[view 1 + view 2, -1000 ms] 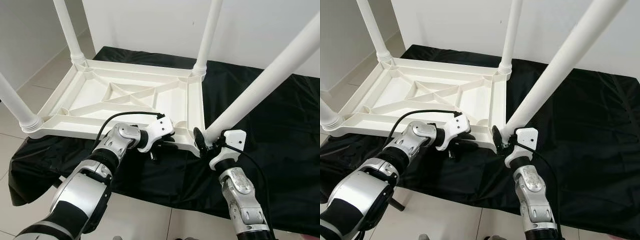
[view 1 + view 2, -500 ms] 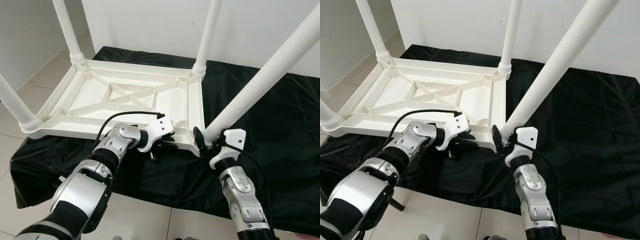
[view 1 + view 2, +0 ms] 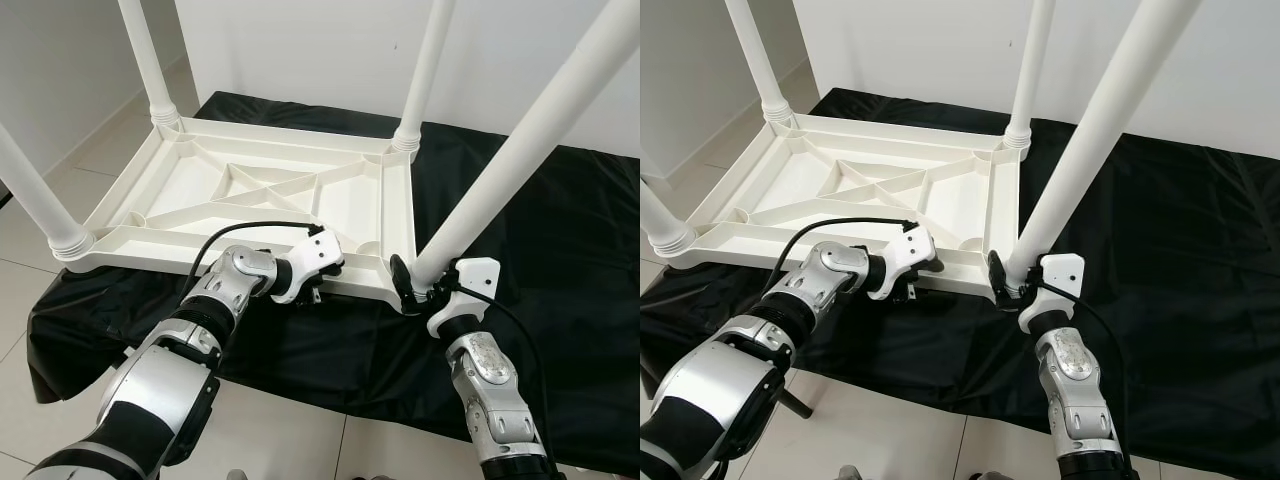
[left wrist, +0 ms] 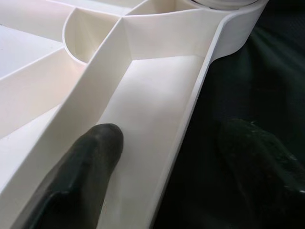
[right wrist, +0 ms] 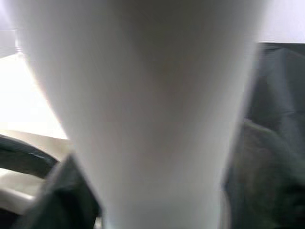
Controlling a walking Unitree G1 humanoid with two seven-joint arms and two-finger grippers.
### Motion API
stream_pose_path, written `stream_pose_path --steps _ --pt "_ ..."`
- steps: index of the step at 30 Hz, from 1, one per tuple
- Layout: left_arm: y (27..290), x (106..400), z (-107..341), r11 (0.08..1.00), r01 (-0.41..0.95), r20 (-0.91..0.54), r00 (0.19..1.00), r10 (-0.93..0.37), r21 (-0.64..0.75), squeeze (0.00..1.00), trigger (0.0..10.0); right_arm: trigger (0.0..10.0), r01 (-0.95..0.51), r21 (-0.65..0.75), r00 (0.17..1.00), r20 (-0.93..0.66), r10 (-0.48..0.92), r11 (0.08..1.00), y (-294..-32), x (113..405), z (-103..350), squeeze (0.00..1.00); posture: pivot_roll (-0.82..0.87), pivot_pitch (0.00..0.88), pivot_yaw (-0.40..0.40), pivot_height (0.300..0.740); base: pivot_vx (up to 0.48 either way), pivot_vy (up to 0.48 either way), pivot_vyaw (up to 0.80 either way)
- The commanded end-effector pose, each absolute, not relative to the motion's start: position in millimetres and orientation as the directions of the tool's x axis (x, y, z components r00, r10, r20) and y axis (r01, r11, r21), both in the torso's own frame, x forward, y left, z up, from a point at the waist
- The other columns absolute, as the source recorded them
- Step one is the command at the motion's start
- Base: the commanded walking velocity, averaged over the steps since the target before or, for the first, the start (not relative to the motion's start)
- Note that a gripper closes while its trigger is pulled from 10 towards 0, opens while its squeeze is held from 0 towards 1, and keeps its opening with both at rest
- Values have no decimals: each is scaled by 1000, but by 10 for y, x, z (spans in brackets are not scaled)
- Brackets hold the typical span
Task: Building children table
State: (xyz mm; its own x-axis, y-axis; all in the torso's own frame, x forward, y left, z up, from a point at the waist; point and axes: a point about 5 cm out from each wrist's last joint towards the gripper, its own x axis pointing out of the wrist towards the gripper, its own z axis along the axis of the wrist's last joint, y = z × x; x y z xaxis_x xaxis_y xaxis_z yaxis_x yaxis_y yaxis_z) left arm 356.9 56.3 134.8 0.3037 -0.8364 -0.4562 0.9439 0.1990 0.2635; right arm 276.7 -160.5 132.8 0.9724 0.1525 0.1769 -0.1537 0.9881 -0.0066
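My right jaws (image 3: 415,290) stay clamped on the base of the fourth leg (image 3: 520,150), now less tilted in its corner socket, while my left jaws (image 3: 318,288) straddle the upturned table top's (image 3: 250,190) rim on the black cloth (image 3: 560,250), nearly seated.

Two silver metallic arms are showing in the lower half of the head views, each built of rounded, glossy segments with dark joint seams. The left arm (image 3: 165,385) is ending in a white moulded wrist housing (image 3: 310,262); a black cable (image 3: 245,232) is looping from it back along the forearm. The right arm (image 3: 490,400), at lower right, is carrying a similar white wrist block (image 3: 470,280) with its own black cable (image 3: 515,325). Both housings are carrying matte black fingers (image 4: 81,167) with rounded tips.
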Motion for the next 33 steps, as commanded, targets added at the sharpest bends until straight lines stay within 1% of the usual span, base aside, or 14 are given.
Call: stream_pose_path --steps 1,11,18,19,20,21,26,27,31,32,33 --pt "589 3568 1307 209 943 -471 313 -825 260 0 10000 0 -142 17 978 159 138 990 -1652 2744 1278 0 -71 47 3 740 0 0 0" --pt "581 3564 1307 203 942 -473 311 -824 266 0 10000 0 -135 20 980 150 131 991 -1658 2745 1263 0 -72 47 1 740 0 0 0" --pt "617 3596 1397 208 944 -453 307 -837 255 0 10000 0 -118 12 982 148 115 993 -1690 2752 1269 0 -69 56 1 740 0 0 0" --pt "630 3610 1431 212 943 -445 310 -840 255 1000 10000 157 -119 10 982 147 116 993 -1688 2753 1268 0 -67 59 0 740 0 0 0" --pt "641 3625 1477 214 941 -435 314 -844 263 227 10000 10000 -120 6 983 144 118 993 -1688 2760 1269 0 -66 61 -1 740 0 0 0" --pt "649 3635 1511 214 940 -428 315 -847 267 0 10000 10000 -120 4 983 143 118 993 -1689 2766 1271 0 -65 61 -1 740 0 0 0" --pt "660 3634 1579 193 944 -407 292 -865 266 0 10000 10000 -121 -3 982 148 120 993 -1697 2780 1294 0 -64 64 -5 740 0 0 0" --pt "654 3638 1655 193 946 -372 282 -884 259 0 10000 10000 -124 -5 980 157 123 992 -1708 2797 1326 0 -63 64 -7 740 0 0 0" --pt "640 3649 1758 206 944 -321 284 -903 256 0 10000 10000 -130 -7 976 177 129 992 -1726 2832 1386 0 -59 63 -16 740 0 0 0" --pt "632 3658 1802 221 941 -296 294 -909 256 0 10000 4745 -133 -3 973 188 131 991 -1733 2853 1417 0 -57 62 -20 740 0 0 0" --pt "632 3658 1802 221 941 -296 294 -909 256 0 10000 4745 -133 -3 973 188 131 991 -1733 2853 1417 0 -57 62 -20 740 0 0 0"
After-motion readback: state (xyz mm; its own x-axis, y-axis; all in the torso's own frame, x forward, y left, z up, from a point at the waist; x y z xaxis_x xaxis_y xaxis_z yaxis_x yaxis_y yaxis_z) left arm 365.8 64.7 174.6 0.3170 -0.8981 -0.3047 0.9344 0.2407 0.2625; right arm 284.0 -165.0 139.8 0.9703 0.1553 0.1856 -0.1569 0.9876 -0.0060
